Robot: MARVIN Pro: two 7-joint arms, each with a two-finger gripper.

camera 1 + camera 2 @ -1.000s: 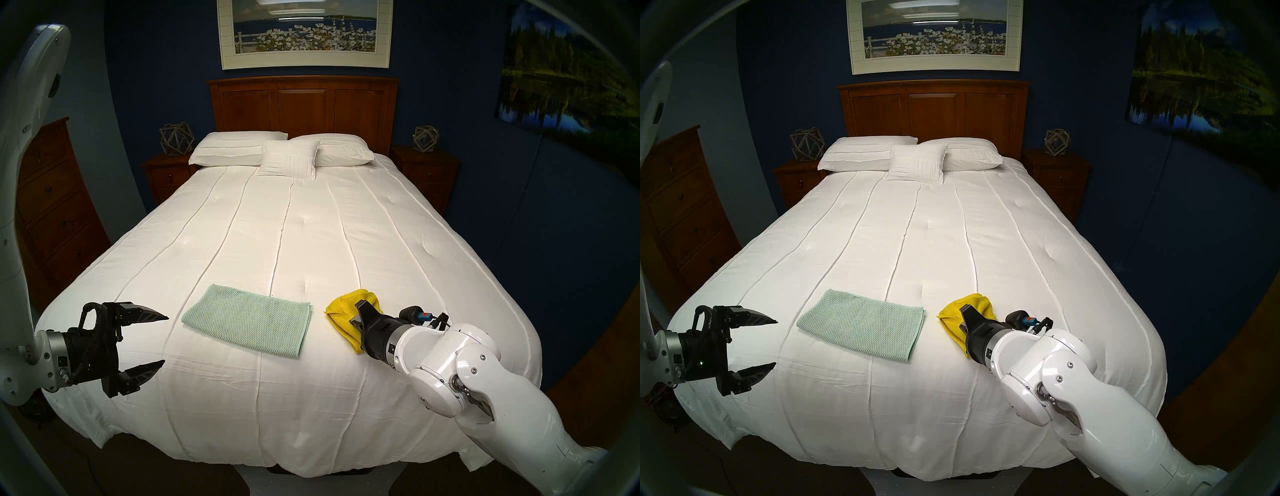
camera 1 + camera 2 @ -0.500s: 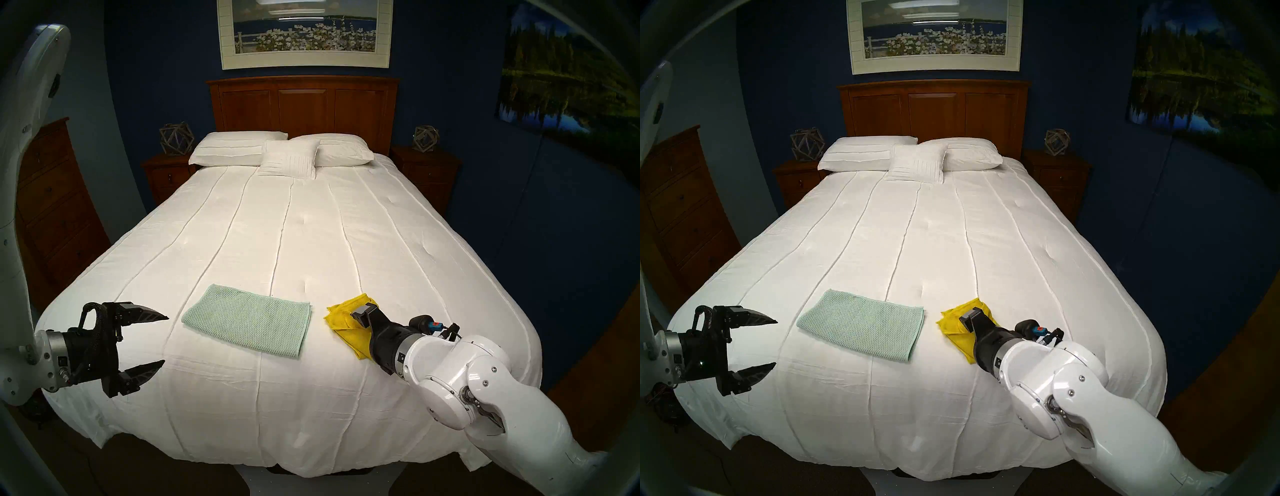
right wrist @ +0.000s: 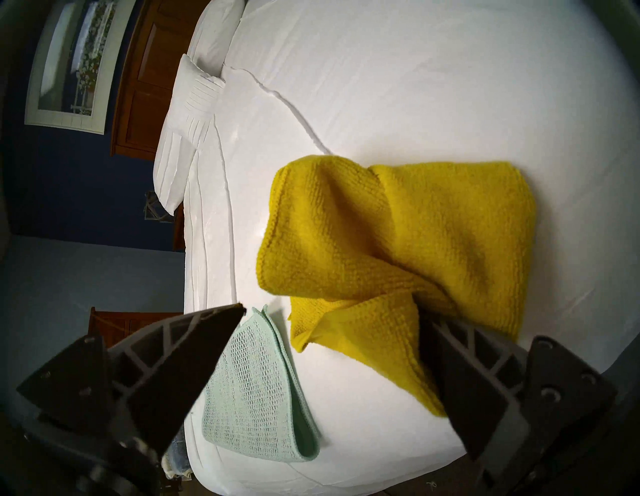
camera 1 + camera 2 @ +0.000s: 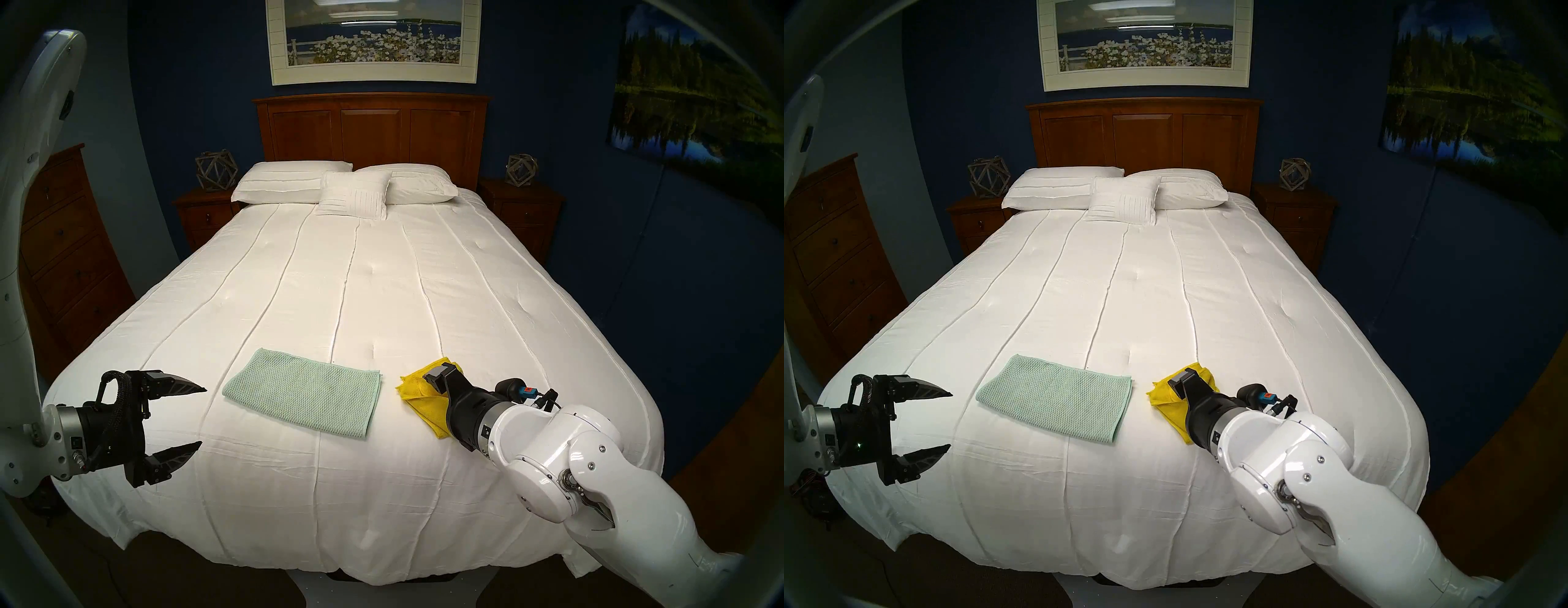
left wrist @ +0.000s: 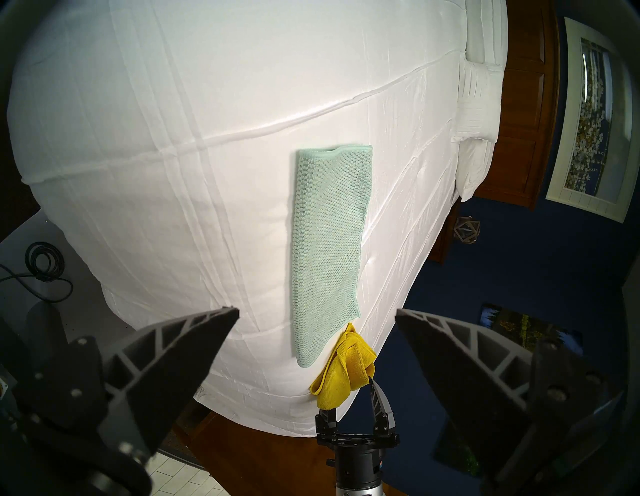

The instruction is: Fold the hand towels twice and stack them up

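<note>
yellow towel: bright yellow, soft. lies in a loose, messy fold on the white bedspread, near the foot of the bed, on the robot's right side. one flap is flipped over the rest, edges not lined up.
green towel: pale mint w/ a bumpy waffle knit. folded once into a long flat shape, lies neat on the bedspread just left of the yellow one. the 2 towels are close but not touching, not stacked.
right gripper: low over the near edge of the yellow towel, fingers spread wide. one finger sits right by the towel's edge, can't tell if it touches. nothing is gripped, the towel rests on the bed.
left gripper: up in the air off the bed's left corner, fingers wide apart, nothing in it. well apart from both towels.
pillows: 3 white ones at the far end by the wood headboard.
</note>
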